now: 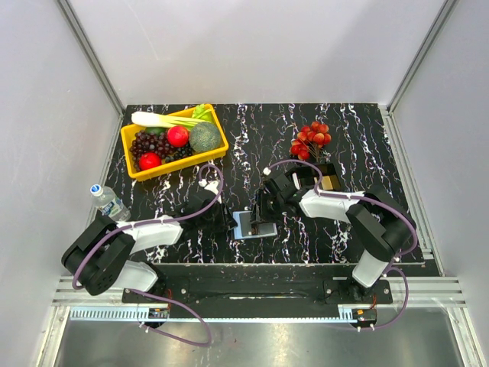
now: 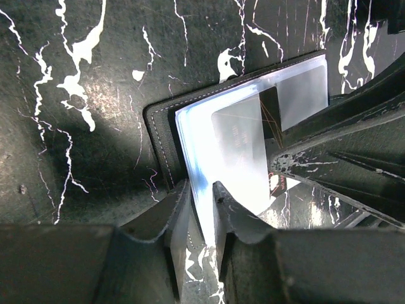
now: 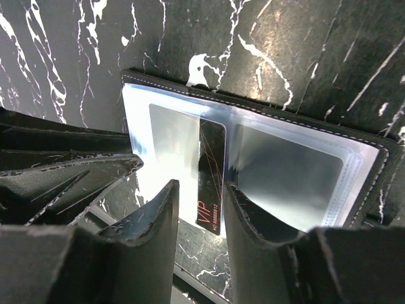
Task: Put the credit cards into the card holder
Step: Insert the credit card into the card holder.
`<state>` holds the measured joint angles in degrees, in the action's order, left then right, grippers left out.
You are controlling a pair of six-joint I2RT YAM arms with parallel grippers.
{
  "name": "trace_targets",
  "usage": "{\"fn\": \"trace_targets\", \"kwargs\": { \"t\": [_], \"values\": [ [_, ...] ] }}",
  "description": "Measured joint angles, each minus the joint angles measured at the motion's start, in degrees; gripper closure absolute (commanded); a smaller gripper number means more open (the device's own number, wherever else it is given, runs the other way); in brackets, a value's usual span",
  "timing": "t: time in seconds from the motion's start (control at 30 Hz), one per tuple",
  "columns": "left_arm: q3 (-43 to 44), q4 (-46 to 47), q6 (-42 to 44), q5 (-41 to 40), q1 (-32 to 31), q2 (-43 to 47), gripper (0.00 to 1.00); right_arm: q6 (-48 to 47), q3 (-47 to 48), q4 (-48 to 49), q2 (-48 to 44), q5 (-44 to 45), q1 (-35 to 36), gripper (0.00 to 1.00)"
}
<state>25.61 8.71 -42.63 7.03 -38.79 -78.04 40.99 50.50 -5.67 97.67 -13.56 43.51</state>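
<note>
one card holder (image 1: 252, 223) lies open on the desk (image 1: 359, 138). my left pincer (image 2: 201, 190) pinches its clear sleeve edge. one dark credit card (image 3: 212, 177) sits at its middle, between my half-spread right pincer (image 3: 200, 187); i cannot tell if it grips.

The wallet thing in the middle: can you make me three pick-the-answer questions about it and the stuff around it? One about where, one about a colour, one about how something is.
1. Where is the yellow basket?
A) far left corner
B) near right corner
C) dead centre

2. What colour is the credit card that the right gripper holds?
A) white
B) black
C) green

3. How is the card holder?
A) folded shut
B) standing upright
C) lying open

Answers:
1 A, the top view shows the basket at the back on the left.
2 B, the card is black with VIP lettering.
3 C, its pale inside faces up while the left gripper pinches one edge.
</note>
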Motion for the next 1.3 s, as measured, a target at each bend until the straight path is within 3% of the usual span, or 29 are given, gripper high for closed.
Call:
{"fn": "trace_targets", "kwargs": {
  "t": [0.73, 0.83, 0.93, 1.03, 1.1, 1.3],
  "values": [
    [-1.01, 0.85, -0.09, 0.22, 0.02, 1.11, 0.69, -0.2, 3.21, -0.37, 3.45, -3.19, 1.64, 0.58],
    [-1.01, 0.9, -0.09, 0.24, 0.0, 1.14, 0.68, 0.2, 3.19, 0.48, 3.45, -3.1, 1.84, 0.69],
    [-1.01, 0.79, -0.11, 0.2, 0.02, 1.36, 0.67, 0.59, 2.99, 0.72, 3.43, -2.21, 2.32, 0.72],
    [-1.31, 0.83, -0.11, 0.17, 0.02, 1.7, 0.66, 0.87, 2.89, 0.74, 3.43, -2.08, 2.34, 0.71],
    [-1.4, 0.81, -0.11, 0.17, 0.0, 1.88, 0.66, 0.92, 2.89, 0.92, 3.43, -2.14, 2.36, 0.64],
    [-1.49, 0.87, -0.11, 0.15, 0.02, 1.88, 0.66, 2.38, 1.29, 4.96, 3.43, -3.43, 2.36, 0.66]
  ]
}}
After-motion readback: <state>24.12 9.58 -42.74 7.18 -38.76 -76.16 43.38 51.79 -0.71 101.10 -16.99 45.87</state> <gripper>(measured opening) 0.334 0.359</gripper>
